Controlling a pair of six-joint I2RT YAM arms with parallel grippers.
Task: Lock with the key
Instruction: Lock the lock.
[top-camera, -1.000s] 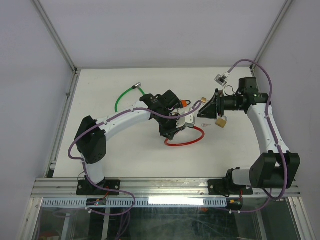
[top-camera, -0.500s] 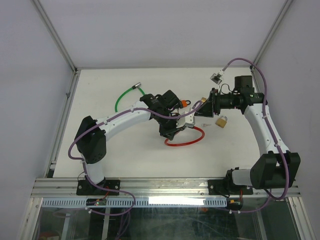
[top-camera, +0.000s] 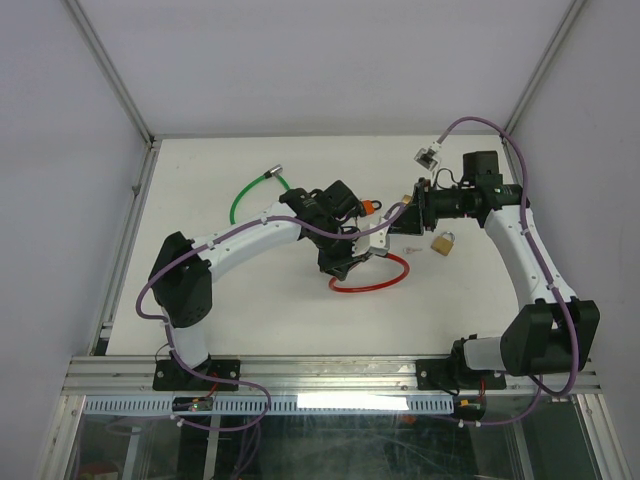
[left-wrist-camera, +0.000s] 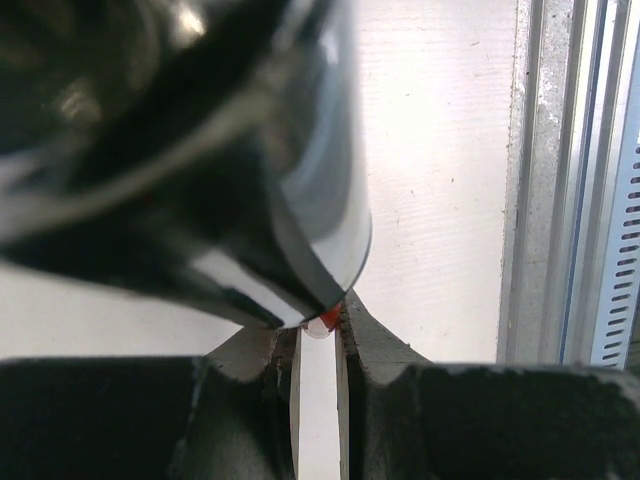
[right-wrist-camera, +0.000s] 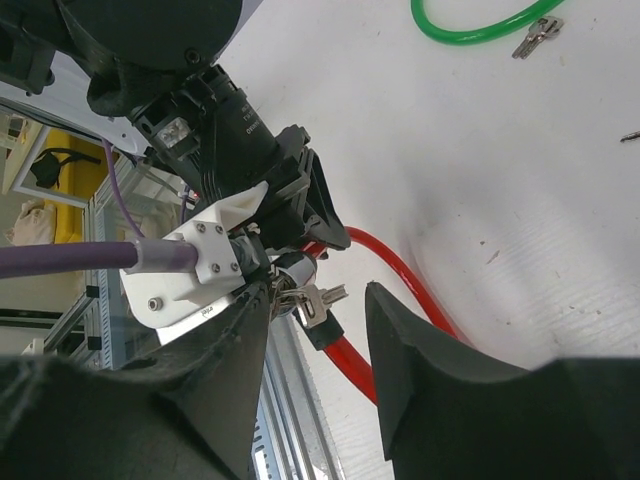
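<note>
My left gripper (top-camera: 345, 258) is shut on the red cable lock (top-camera: 368, 283) and holds its dark head well above the table. In the left wrist view the fingers (left-wrist-camera: 362, 340) pinch a red and white bit, and the blurred lock body (left-wrist-camera: 200, 160) fills the upper left of the frame. A silver key (right-wrist-camera: 322, 300) sticks out of the lock's silver cylinder (right-wrist-camera: 292, 268). My right gripper (right-wrist-camera: 316, 290) is open, one jaw on each side of the key and neither touching it. The red cable (right-wrist-camera: 400, 290) runs behind. From above, the right gripper (top-camera: 405, 220) faces the left one.
A brass padlock (top-camera: 443, 242) lies on the table just right of the right gripper. A green cable lock (top-camera: 250, 195) curls at the back left, with a loose key (right-wrist-camera: 535, 38) by it. An orange piece (top-camera: 372, 207) sits behind the left wrist.
The right arm has moved left until its jaws straddle the key, and the jaws have narrowed. The left arm and the lock have stayed put.
</note>
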